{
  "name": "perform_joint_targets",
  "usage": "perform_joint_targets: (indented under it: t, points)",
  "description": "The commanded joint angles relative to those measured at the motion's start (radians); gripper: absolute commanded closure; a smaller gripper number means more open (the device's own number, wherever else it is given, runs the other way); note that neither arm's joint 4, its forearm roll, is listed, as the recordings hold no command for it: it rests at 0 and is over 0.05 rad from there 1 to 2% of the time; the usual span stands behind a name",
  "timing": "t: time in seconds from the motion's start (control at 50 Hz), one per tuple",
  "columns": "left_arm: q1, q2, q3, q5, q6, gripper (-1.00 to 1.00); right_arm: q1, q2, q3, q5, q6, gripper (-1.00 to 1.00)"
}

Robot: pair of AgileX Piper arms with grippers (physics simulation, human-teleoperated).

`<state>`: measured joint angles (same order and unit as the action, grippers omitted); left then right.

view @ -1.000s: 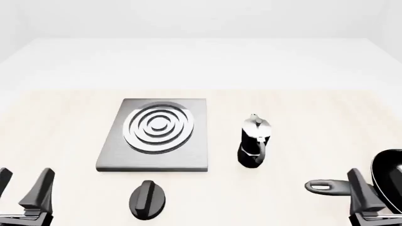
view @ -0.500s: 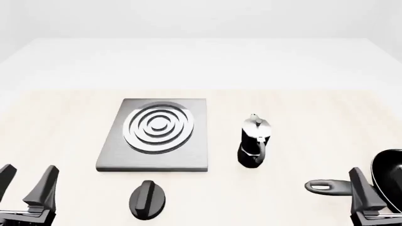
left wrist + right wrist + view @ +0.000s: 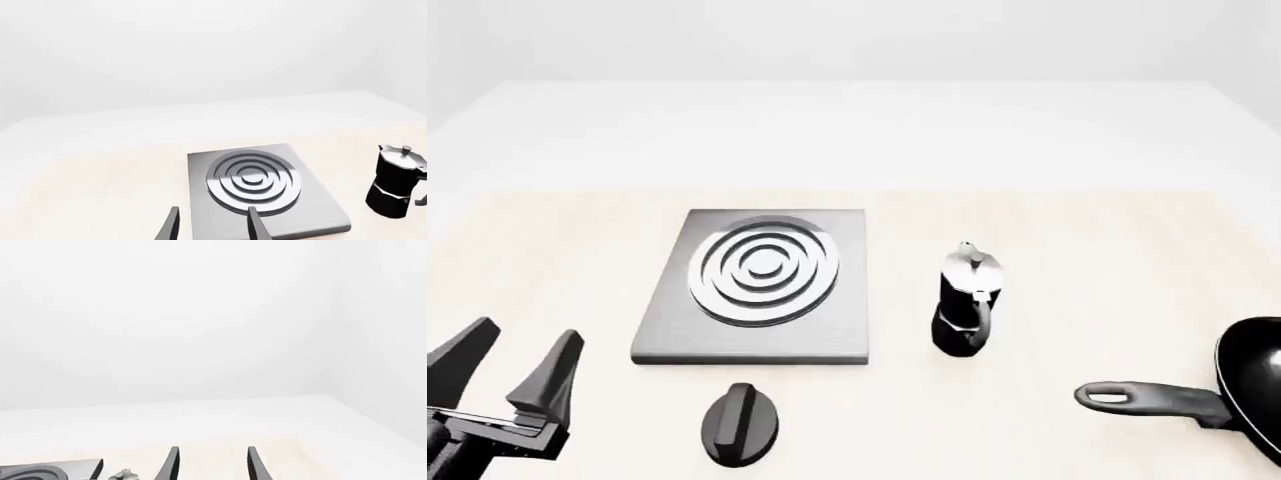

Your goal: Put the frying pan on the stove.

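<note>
- At the counter's (image 3: 1068, 230) near right corner in the front view lies the frying pan (image 3: 1257, 385), its bowl partly cut off by the frame edge, its long handle (image 3: 1148, 398) pointing left toward the middle.
- Well apart from it, on the left half, sits the stove (image 3: 761, 285), burner rings bare, nothing on it.
- Between pan and stove stands a moka pot (image 3: 968, 300); a small black knob (image 3: 741, 425) lies just in front of the stove.
- The left claw (image 3: 510, 365) hovers at the near left, fingers spread apart and holding nothing; its wrist view looks over the stove (image 3: 267, 192) with the moka pot (image 3: 395, 182) off to one side.
- The right claw (image 3: 210, 465) does not show in the front view; its own camera shows the fingers parted and empty, aimed past the stove's corner (image 3: 50, 471).
- Judgement: the step in hand is reaching for the pan, and the right arm is the nearer one.
- To do it well: bring the right claw down over the handle near its middle, fingers straddling it crosswise, and close firmly so the heavy bowl cannot swing.
- Lift high before carrying, and pass clear of the moka pot.
</note>
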<state>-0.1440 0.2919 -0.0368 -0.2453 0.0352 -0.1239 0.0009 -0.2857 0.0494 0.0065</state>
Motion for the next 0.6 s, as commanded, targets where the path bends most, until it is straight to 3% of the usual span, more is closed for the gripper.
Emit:
perform_joint_targets:
  t: [0.02,0.26,0.36,0.6]
  points:
    - [-0.062,0.12,-0.014,-0.101,0.01,-1.0,-0.012,-0.001,-0.31,0.134,0.023,-1.0]
    - [-0.118,0.235,-0.022,-0.198,0.01,-1.0,-0.001,-0.001,-0.633,0.306,0.044,-1.0]
    - [-0.177,0.358,-0.051,-0.288,0.02,-1.0,-0.013,-0.001,-0.761,0.366,0.047,-1.0]
    - [-0.247,0.484,-0.111,-0.367,0.026,-1.0,-0.11,-0.001,-1.004,0.453,0.136,-1.0]
